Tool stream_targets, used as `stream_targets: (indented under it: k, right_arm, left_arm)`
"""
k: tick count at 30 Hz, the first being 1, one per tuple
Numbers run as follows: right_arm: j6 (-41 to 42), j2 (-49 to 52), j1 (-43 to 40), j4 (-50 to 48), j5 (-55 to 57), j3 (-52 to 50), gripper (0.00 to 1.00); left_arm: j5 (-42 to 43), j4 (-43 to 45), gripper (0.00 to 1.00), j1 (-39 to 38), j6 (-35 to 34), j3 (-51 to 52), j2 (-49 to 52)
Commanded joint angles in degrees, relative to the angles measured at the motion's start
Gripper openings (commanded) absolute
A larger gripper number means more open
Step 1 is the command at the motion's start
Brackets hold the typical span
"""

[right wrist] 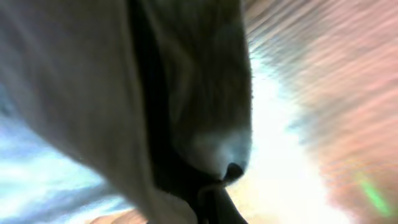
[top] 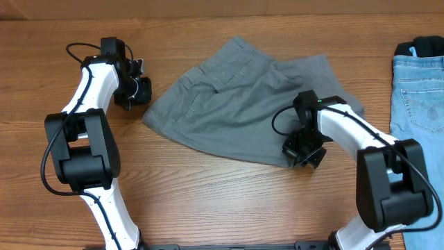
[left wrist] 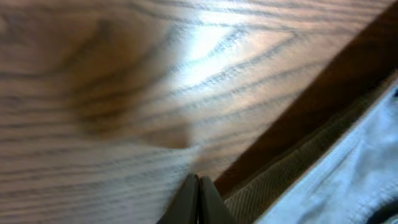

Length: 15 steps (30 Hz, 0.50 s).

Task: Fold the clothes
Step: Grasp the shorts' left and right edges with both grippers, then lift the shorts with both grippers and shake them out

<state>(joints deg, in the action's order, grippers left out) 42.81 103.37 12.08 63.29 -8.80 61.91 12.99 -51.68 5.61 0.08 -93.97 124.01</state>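
Observation:
The grey shorts (top: 236, 104) lie spread out in the middle of the table, waistband toward the far left. My left gripper (top: 134, 89) is just left of the waistband. In the left wrist view its fingers (left wrist: 199, 186) are shut together with nothing between them, and the shorts' woven edge and pale lining (left wrist: 323, 174) lie right beside them. My right gripper (top: 304, 149) is at the shorts' near right hem. In the blurred right wrist view its fingers (right wrist: 214, 199) look shut on a fold of grey cloth (right wrist: 186, 93) that hangs close to the camera. Light blue jeans (top: 418, 90) lie at the right edge.
A dark item (top: 424, 47) lies at the top of the jeans. The wooden table (top: 222, 201) extends toward the front, with the arm bases at the near left and near right.

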Motion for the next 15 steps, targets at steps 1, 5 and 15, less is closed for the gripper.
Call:
stream_targets:
  k: [1,5,15]
  right_arm:
    - [0.1,-8.2,-0.1,2.1,5.2,5.8,0.04]
    - [-1.2,-15.8,-0.1,5.8,6.5,13.4,0.04]
    - [-3.8,-24.0,-0.1,8.2,7.5,24.3,0.04]
  left_arm:
    - [6.0,-2.3,0.04,0.0,-0.6,-2.0,-2.7]
    - [7.7,-4.4,0.04,-0.1,-0.8,-3.0,-11.1]
    - [7.5,-5.3,0.23,-0.1,-1.0,-3.0,-31.9]
